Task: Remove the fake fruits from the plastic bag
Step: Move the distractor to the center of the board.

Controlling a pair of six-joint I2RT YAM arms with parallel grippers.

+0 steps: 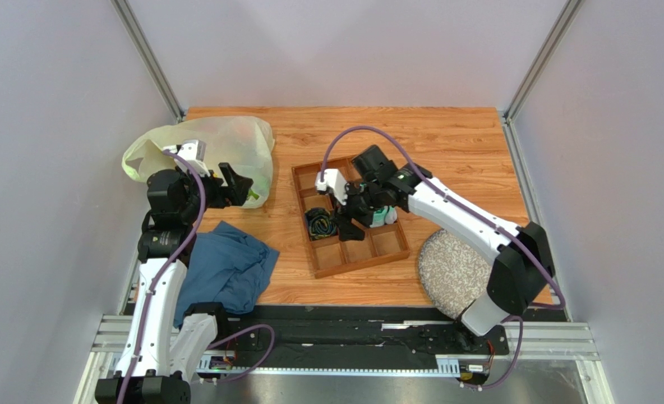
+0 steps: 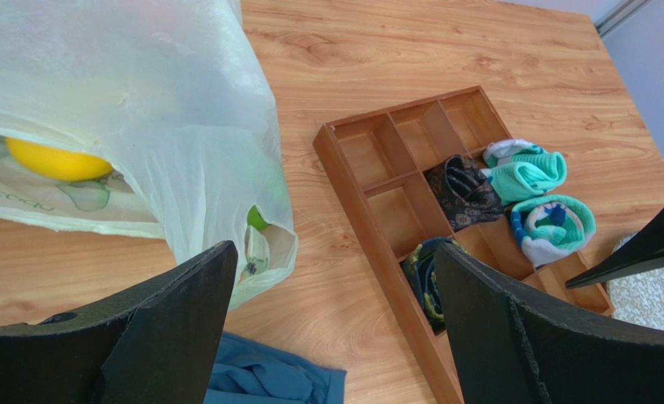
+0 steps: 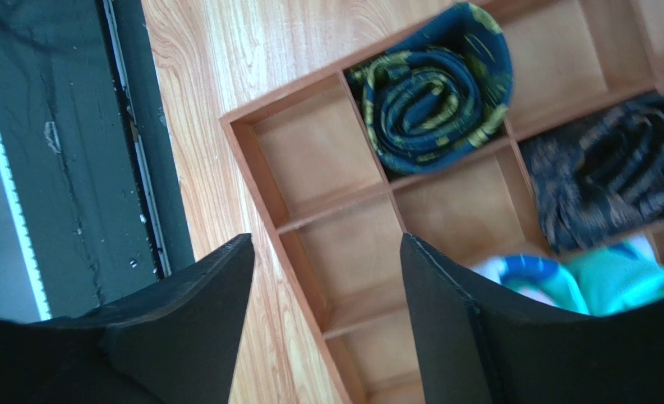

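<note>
nearest the bases, a blue cloth (image 1: 226, 269) lies crumpled, apart from the work. beyond it the right gripper (image 3: 325, 244) hangs over the wooden tray (image 1: 356, 263) of rolled socks (image 2: 529, 172). its fingers are spread and empty, and it is on the move close to the socks. the left gripper (image 2: 334, 252), also spread with nothing between its fingers, sits just beside the plastic bag (image 1: 226, 139) at the far left, probably lined up to reach in. the fake fruits (image 2: 57, 160) are inside the bag: a yellow one shows through the film, and a green piece (image 2: 258, 220) sits lower down.
</note>
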